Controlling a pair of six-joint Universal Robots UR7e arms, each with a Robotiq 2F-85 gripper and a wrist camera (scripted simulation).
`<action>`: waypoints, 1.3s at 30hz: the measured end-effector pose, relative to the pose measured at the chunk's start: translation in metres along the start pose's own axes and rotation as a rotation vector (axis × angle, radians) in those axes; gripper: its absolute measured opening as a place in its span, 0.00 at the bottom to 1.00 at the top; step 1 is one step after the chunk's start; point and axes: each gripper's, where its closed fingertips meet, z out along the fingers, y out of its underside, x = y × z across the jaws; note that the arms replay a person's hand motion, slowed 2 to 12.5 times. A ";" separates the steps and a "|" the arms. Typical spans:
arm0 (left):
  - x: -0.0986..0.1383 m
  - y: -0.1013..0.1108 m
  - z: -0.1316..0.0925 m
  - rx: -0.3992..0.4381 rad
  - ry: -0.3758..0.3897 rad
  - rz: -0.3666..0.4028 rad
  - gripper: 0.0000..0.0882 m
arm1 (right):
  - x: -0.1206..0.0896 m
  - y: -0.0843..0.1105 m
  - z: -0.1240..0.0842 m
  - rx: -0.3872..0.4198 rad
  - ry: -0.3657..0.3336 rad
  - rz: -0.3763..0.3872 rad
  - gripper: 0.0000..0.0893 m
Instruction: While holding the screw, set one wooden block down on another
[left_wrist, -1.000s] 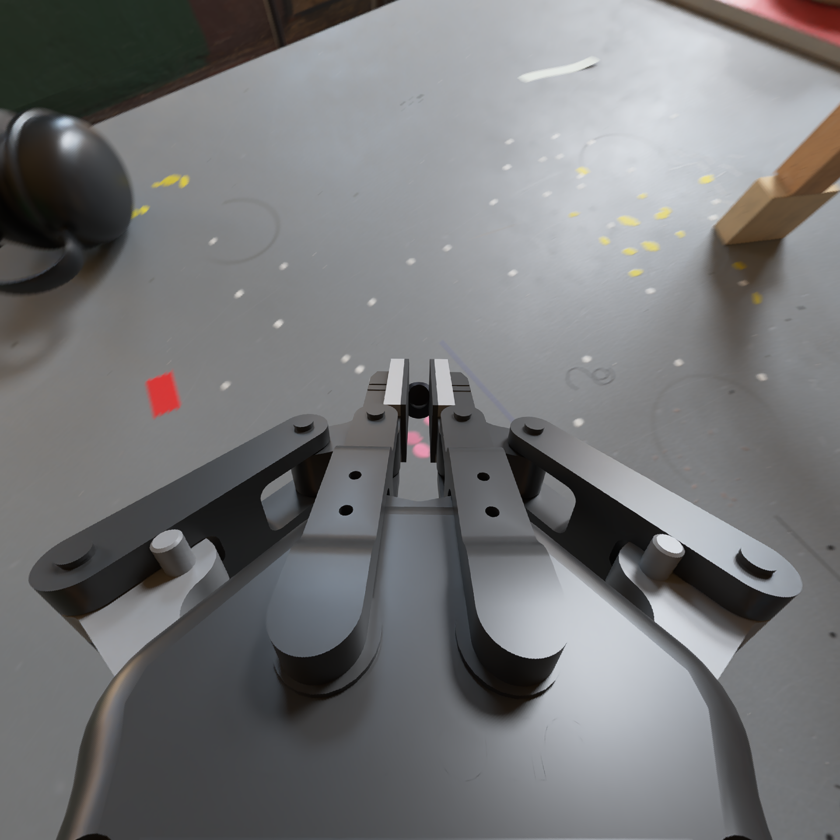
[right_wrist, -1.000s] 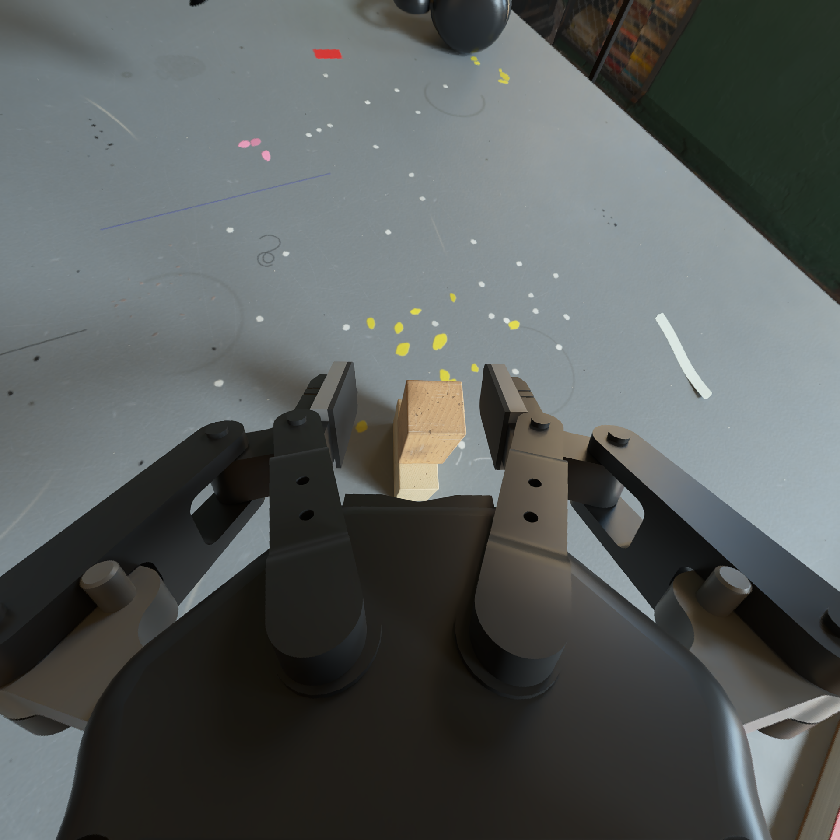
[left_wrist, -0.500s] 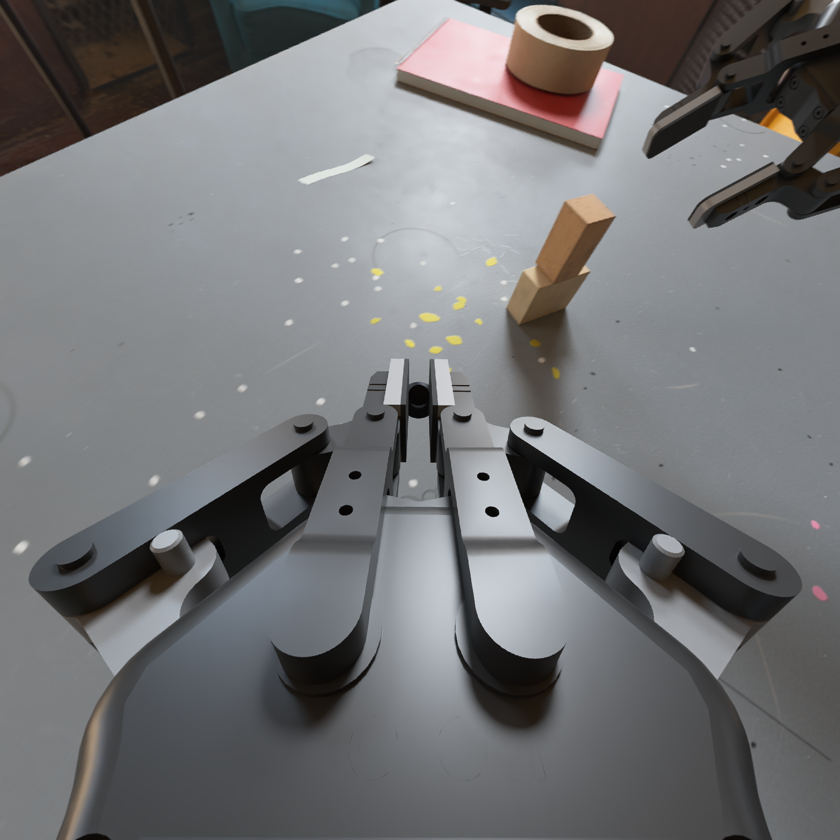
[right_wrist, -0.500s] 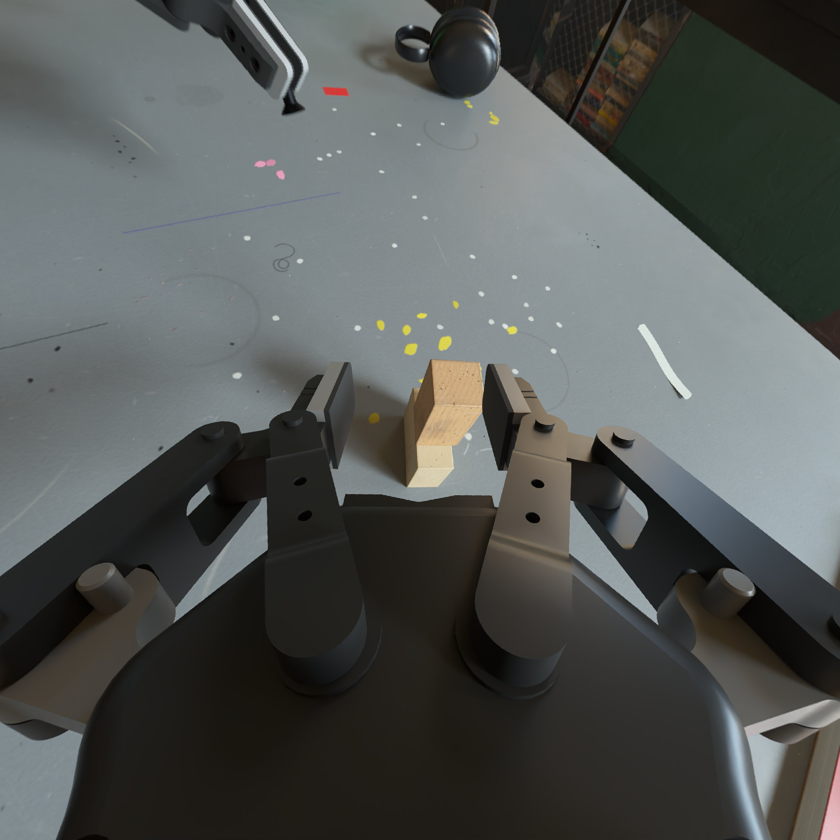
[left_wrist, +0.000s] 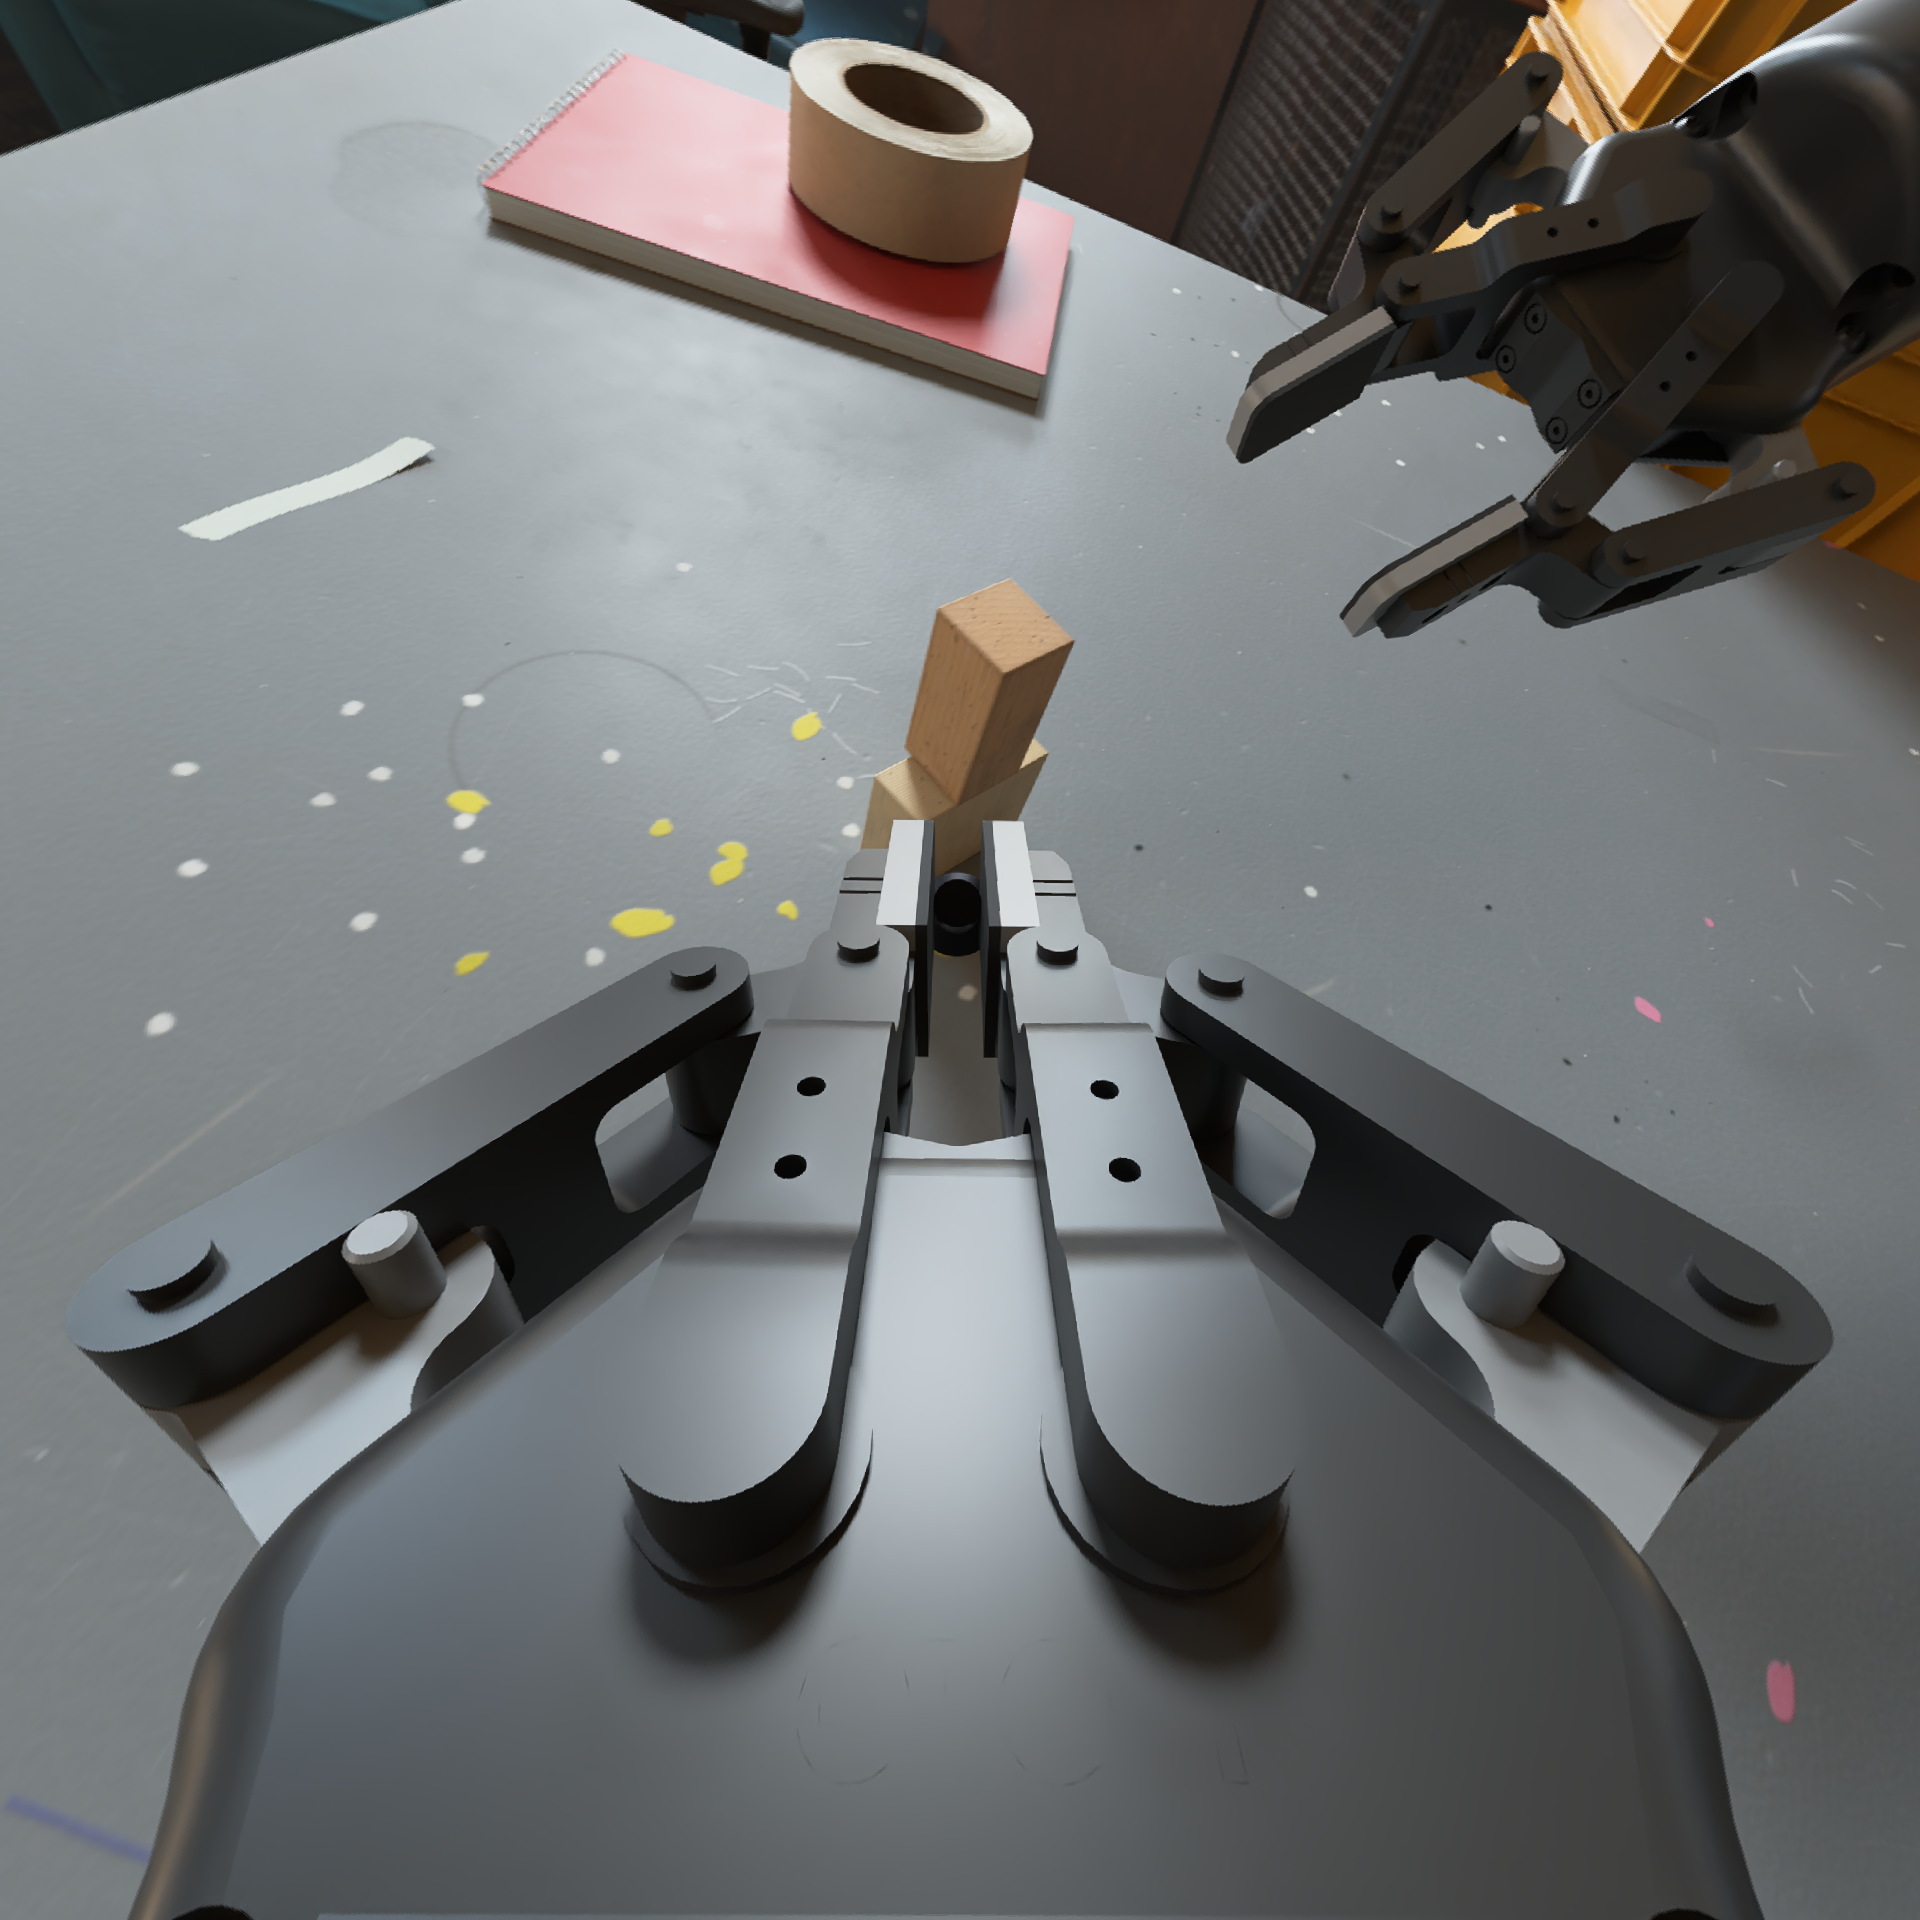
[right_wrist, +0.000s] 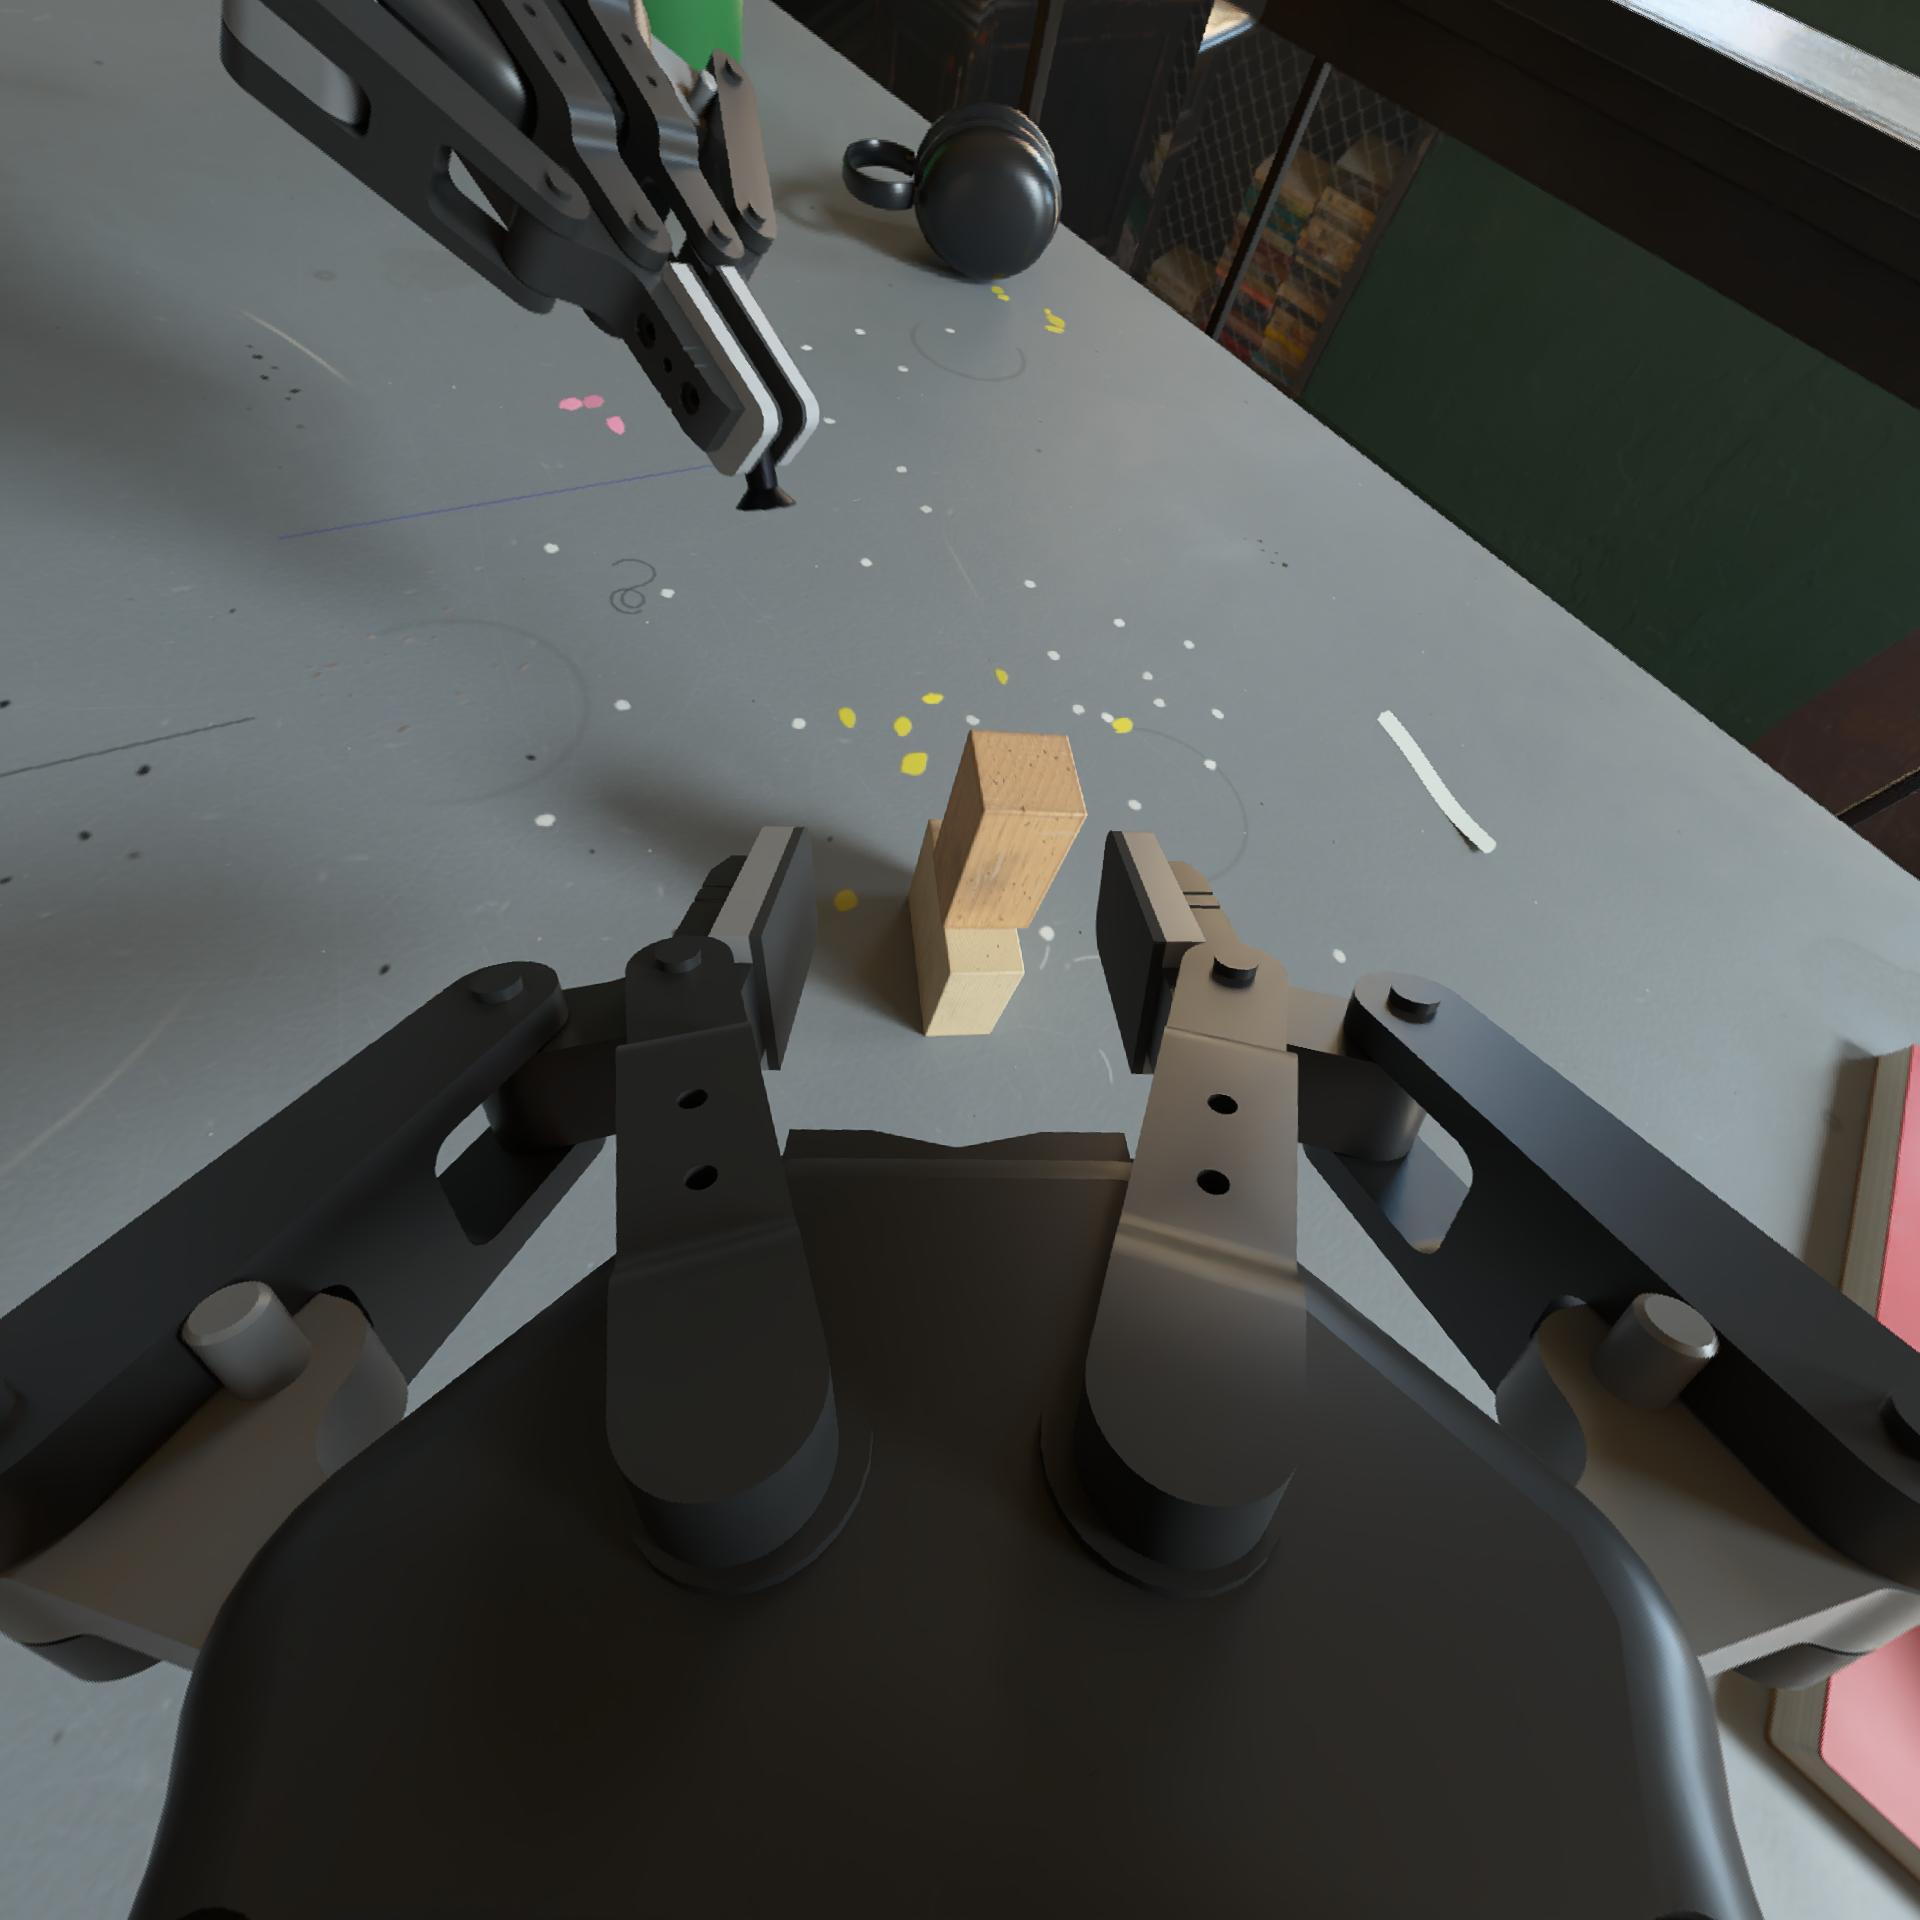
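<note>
**Block released onto block; screw retained**

You are looking at the stage after placement. Over the last second the right gripper (right_wrist: 951, 935) has drawn back and up from the upper wooden block (right_wrist: 1013, 831), so its fingers (right_wrist: 774, 930), which flanked the block closely a second ago, now stand clear of it on both sides. The jaws are spread wide and hold nothing. The left wrist camera has swung from bare table round to face the stack.

Treat the placement as made but not neat. The upper wooden block rests on the lower wooden block (right_wrist: 966, 987), upright but turned and offset. Judge it stable only provisionally; contact between the two faces is partly hidden in both views.

Relative to the lower wooden block:
- The right gripper sits above and behind it, apart from both blocks.
- The left gripper (left_wrist: 956, 883) hangs in front of it in its own view, nearly closed on the screw (left_wrist: 956, 914); from the right wrist view the dark screw tip points down from the pads, well apart from the stack.
- The red notebook (left_wrist: 665, 197) and tape roll (left_wrist: 904, 145) lie beyond it.
</note>
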 end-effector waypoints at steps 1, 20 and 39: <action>0.003 -0.001 0.004 -0.001 0.009 0.002 0.09 | 0.000 0.002 -0.002 0.002 0.004 0.005 0.54; 0.043 -0.004 0.055 -0.048 0.137 -0.019 0.09 | 0.007 0.037 -0.038 0.012 0.059 0.090 0.42; 0.061 0.012 0.072 -0.093 0.162 -0.052 0.09 | 0.006 0.068 -0.052 -0.022 0.054 0.134 0.45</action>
